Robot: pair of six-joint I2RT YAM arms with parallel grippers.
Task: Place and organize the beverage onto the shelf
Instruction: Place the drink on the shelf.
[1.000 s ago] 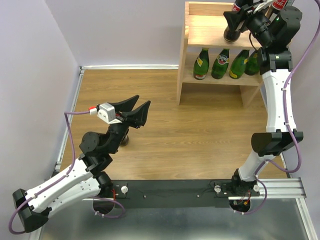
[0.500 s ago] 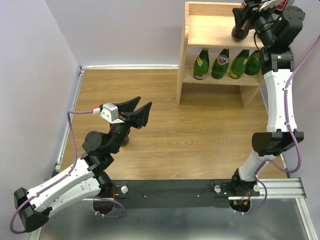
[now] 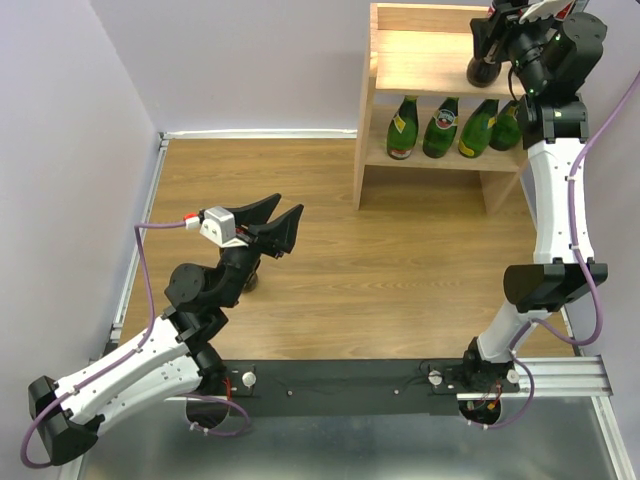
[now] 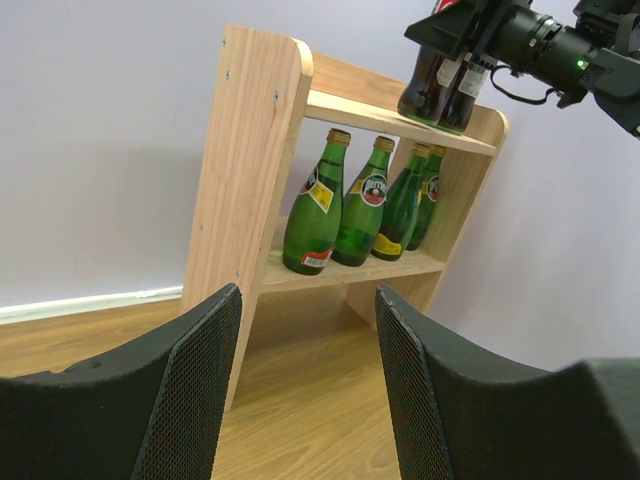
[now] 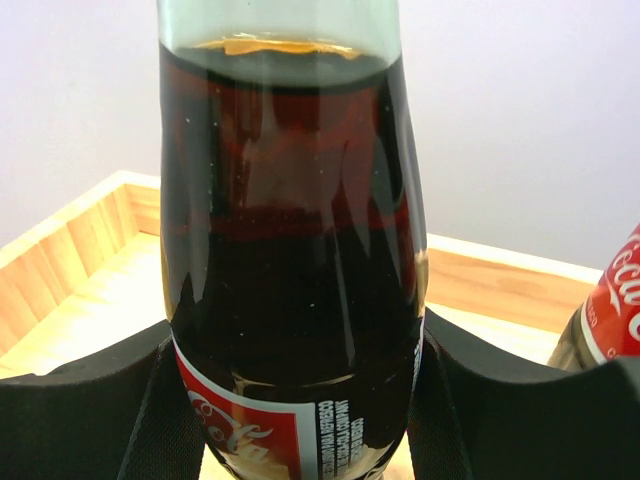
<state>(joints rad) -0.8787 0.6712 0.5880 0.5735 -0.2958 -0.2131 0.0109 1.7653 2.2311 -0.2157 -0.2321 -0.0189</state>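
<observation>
Caps are the annoying bit: the held cola bottle (image 5: 290, 220) is cut off above its liquid line in the right wrist view, and the overhead view crops it too. The second cola bottle (image 5: 612, 310) sits just beside it, showing only a sliver of red label. Can't tell if the held one's base is actually down on the shelf (image 4: 250, 150) top board or just over it.

Right gripper (image 3: 490, 42) jaws are clamped on its smooth dark glass body. Left gripper (image 4: 308, 310) hangs over the wood-grain worktop (image 3: 400, 270), jaws parted, nothing in them.

Four green bottles (image 4: 365, 205) with gold caps stand in a row on the light-wood lower tier.
</observation>
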